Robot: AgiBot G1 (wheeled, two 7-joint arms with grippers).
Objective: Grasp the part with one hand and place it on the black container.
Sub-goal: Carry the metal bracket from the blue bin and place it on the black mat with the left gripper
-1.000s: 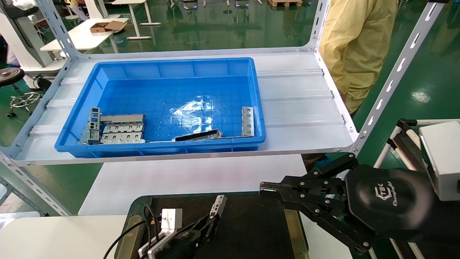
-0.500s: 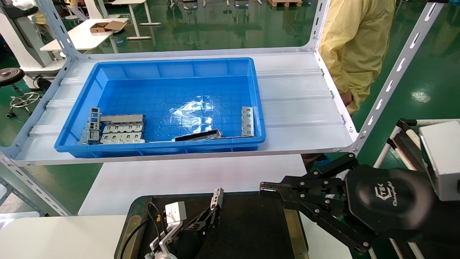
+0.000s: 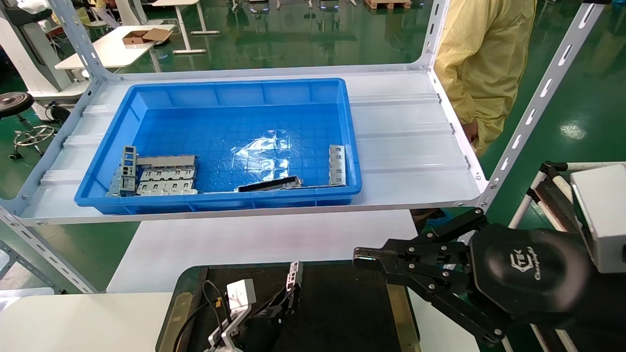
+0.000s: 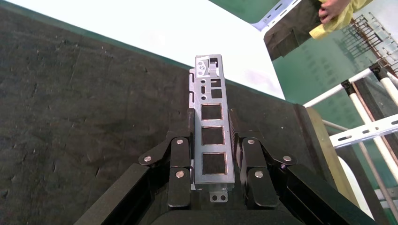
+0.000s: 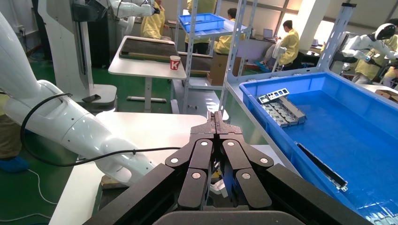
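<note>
Holding the part (image 4: 211,126) clamped by its long edges, the left gripper (image 3: 288,298) hovers low over the black container (image 3: 342,313), the strip's long axis running straight out ahead of the jaws, free end tilted upward. Since the matte surface lies directly beneath, lowering and releasing looks like all that remains. Over at the container's right edge, the right gripper (image 3: 364,255) sits idle, jaws pressed together, farther from the part.
</note>
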